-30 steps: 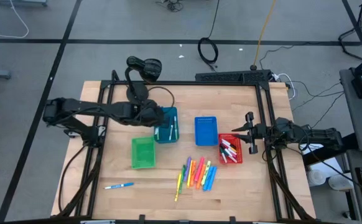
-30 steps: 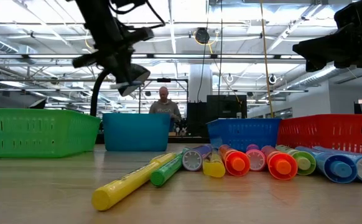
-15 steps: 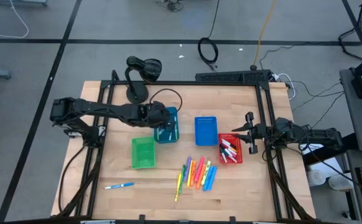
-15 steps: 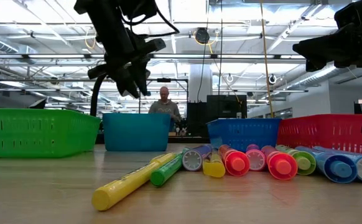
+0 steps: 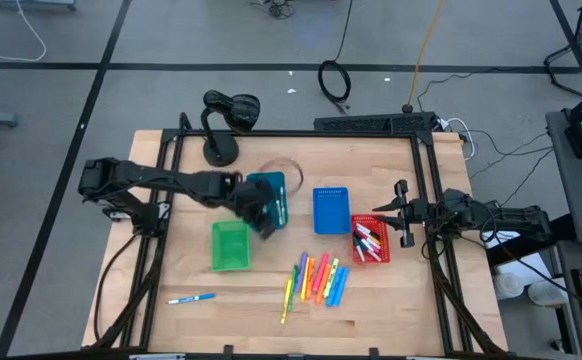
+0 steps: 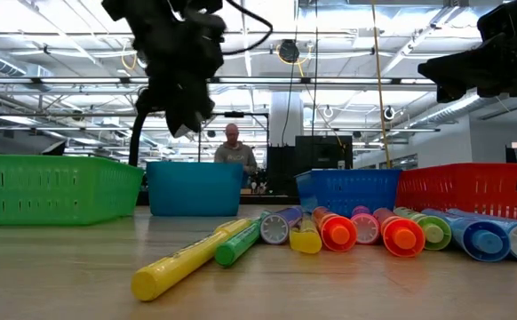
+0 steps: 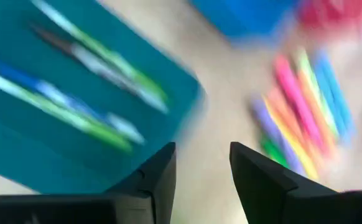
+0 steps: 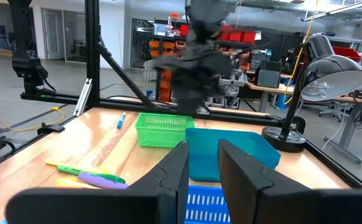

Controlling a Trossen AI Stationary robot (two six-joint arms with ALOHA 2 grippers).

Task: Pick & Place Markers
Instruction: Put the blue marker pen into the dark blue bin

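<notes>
Robotics lab or workshop, open-plan and industrial. Shown by exposed ceiling ducts and strip lights (image 6: 347,84), black metal frame (image 8: 94,56) bolted around a wooden table (image 5: 171,270), cables (image 5: 336,78) trailing over a grey taped floor, shelving with red bins (image 8: 231,34), benches with monitors (image 8: 268,76), a person (image 6: 234,147) at the back.

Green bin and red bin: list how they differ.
The green bin looks empty in the high view; the red bin holds white-bodied markers. The green bin sits toward the left arm's side, beside the teal bin; the red bin sits near the right arm, beside the blue bin. Both are slotted rectangular baskets.
</notes>
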